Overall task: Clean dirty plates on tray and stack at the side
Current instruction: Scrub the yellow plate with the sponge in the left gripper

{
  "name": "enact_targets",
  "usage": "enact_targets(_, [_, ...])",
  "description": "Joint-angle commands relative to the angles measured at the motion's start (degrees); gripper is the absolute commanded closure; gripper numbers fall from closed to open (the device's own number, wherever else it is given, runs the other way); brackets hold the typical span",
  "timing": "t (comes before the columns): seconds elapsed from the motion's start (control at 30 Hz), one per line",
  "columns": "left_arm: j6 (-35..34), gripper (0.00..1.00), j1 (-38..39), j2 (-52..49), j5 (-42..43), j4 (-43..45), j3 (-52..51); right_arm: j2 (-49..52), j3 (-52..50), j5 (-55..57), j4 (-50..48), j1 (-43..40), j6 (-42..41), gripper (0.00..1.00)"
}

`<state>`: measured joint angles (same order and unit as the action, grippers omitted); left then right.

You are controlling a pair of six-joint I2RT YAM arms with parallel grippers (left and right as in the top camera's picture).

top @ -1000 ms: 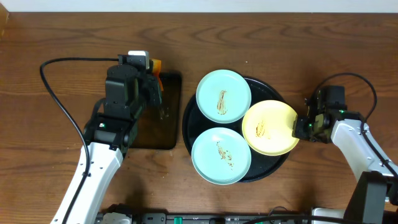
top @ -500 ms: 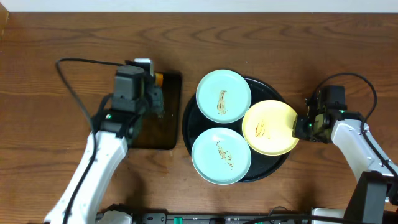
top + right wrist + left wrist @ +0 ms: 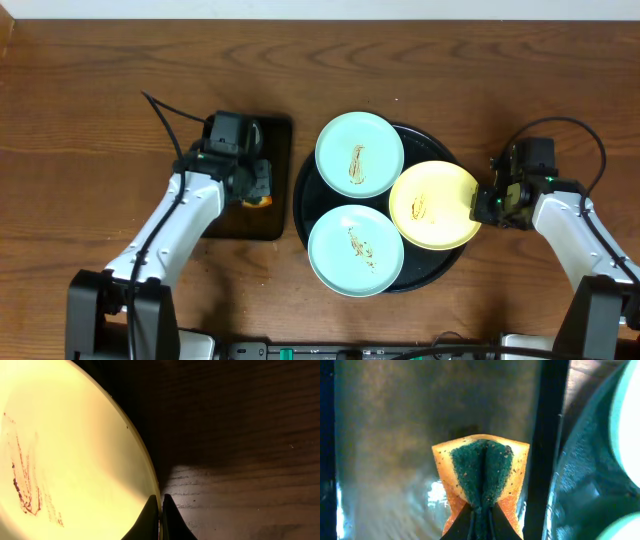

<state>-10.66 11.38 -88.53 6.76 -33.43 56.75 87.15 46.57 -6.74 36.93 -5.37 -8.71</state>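
All three plates (image 3: 355, 250) are sitting dirty on the tray (image 3: 432, 142).
Left tool (image 3: 481, 510) is pinching a sponge (image 3: 480, 467), right tool (image 3: 161, 503) the yellow plate (image 3: 75, 445).

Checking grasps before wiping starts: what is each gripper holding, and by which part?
The left gripper pinches the orange-and-green sponge at the middle of one edge, creasing it. The right gripper clamps the yellow plate by its rim.

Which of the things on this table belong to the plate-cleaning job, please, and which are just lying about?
Job in hand:
- upper mint plate, lower mint plate
- yellow plate, rim pinched by the right gripper
- round black tray
- sponge, pinched in the left gripper
- dark rectangular tray, beneath the sponge

Lying about:
- nothing
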Motion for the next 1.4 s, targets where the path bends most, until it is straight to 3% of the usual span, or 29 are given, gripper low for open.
enact_targets(0.0, [-0.57, 0.93, 1.05, 0.66, 3.41, -2.49, 6.78, 0.61, 0.46, 1.29, 0.11, -0.24, 0.0, 0.99])
enact_targets(0.3, [-0.11, 0.93, 11.5, -1.38, 10.1, -1.62, 14.19, 0.61, 0.46, 1.11, 0.22, -0.13, 0.0, 0.99])
enact_targets(0.43, [0.68, 0.93, 17.18, -3.89, 15.91, 3.98, 14.27, 0.61, 0.46, 0.44, 0.57, 0.33, 0.0, 0.99])
enact_targets(0.8, [-3.26, 0.93, 31.98, -15.32, 16.59, 21.84, 14.27, 0.61, 0.46, 0.44, 0.61, 0.63, 0.0, 0.99])
enact_targets(1.1, [-13.51, 0.93, 37.94, -22.93, 21.16, 36.37, 14.27, 0.61, 0.46, 0.44, 0.98, 0.63, 0.0, 0.99])
enact_targets(1.23, [-17.68, 0.93, 39.06, -25.9, 21.46, 38.32, 14.27, 0.61, 0.46, 0.44, 1.2, 0.63, 0.0, 0.99])
enact_targets(1.37, [-17.44, 0.93, 39.17, -27.85, 21.99, 38.16, 14.25, 0.61, 0.46, 0.44, 1.22, 0.63, 0.0, 0.99])
